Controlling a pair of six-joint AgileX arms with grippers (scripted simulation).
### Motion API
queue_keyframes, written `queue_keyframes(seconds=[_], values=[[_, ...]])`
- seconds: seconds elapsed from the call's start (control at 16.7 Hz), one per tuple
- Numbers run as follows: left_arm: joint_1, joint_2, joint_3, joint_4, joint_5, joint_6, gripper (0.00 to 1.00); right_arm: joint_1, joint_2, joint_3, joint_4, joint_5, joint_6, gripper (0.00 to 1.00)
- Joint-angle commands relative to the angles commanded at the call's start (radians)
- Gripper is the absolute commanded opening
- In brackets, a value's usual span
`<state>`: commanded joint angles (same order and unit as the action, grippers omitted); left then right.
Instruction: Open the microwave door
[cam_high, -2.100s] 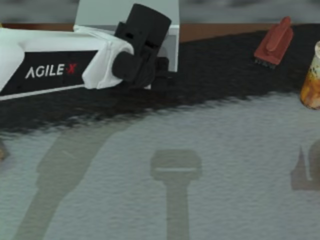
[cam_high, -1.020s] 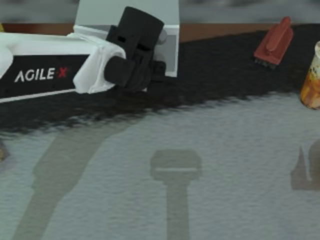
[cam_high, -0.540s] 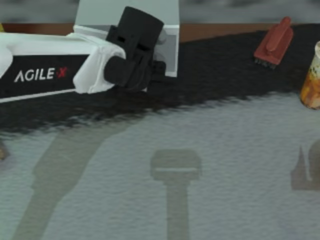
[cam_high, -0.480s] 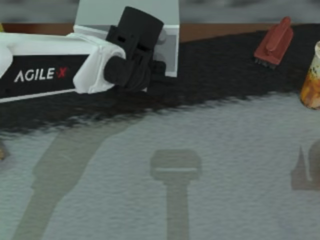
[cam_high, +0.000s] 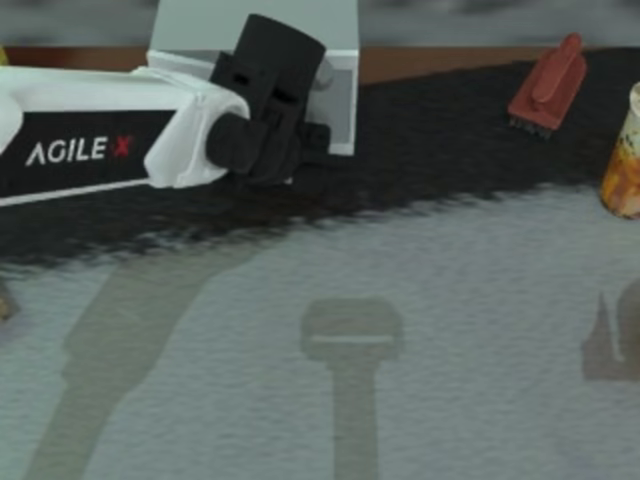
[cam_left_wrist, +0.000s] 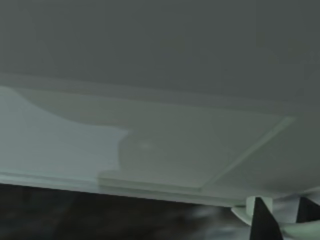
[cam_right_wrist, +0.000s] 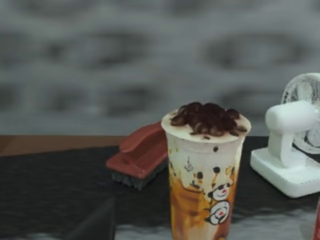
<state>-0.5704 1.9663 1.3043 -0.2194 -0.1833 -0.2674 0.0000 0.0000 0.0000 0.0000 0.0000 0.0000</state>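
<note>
The microwave (cam_high: 255, 30) sits at the counter's far left; the left end effector (cam_high: 315, 135) is pressed against its front — finger opening cannot be told. A slip off the microwave door (cam_left_wrist: 165, 150) edge is risked.

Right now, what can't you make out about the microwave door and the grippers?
- Top view: the left gripper and the microwave door are hidden under the black wrist; how far the door is open is unclear.
- Top view: the microwave is cut off by the edge.
- Right gripper: not in the top view.
</note>
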Motion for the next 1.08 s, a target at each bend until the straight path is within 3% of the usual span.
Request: queue_keyframes(seconds=[0.36, 1.08], values=[[0.02, -0.036, -0.05, 0.026, 0.036, 0.055, 0.0, 0.0, 0.0, 0.0, 0.0, 0.0, 0.0, 1.0], [0.02, -0.036, -0.05, 0.026, 0.036, 0.055, 0.0, 0.0, 0.0, 0.0, 0.0, 0.0, 0.0, 1.0]])
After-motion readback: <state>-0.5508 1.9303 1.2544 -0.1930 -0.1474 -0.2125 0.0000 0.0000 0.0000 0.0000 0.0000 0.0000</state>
